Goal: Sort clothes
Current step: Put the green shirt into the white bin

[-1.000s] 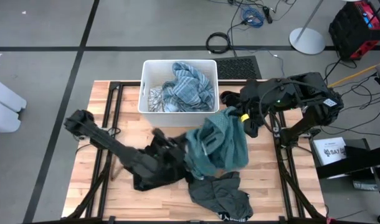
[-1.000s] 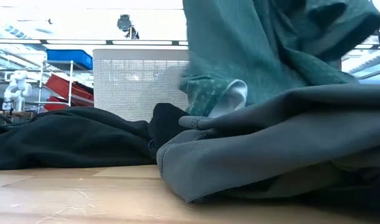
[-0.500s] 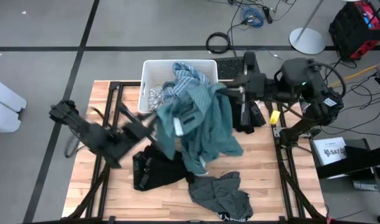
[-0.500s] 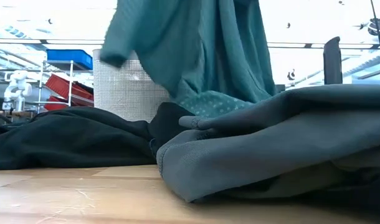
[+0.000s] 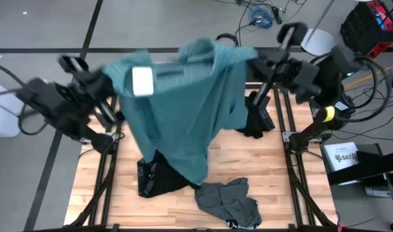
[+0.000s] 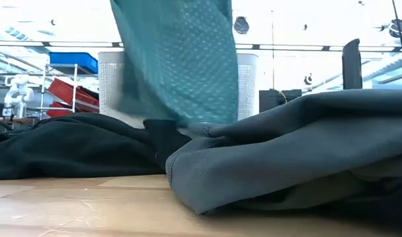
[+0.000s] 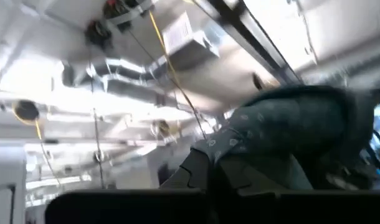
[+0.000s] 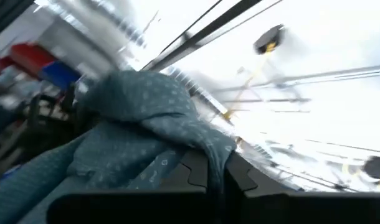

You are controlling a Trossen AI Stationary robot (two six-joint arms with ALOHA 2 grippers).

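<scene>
A limp, light teal garment (image 5: 177, 109) is being held aloft, pinched at opposite top edges by the left gripper (image 5: 113, 84) and right gripper (image 5: 254, 61).

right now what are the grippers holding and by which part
Both hold the teal green garment, spread high between them: the left gripper at one upper edge, the right gripper at the other.

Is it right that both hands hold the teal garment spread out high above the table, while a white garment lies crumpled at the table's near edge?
Not quite. The left hand and right hand do hold the teal garment spread high above the table, but the crumpled garment at the near edge is dark grey, not white. The high view shows it.
</scene>
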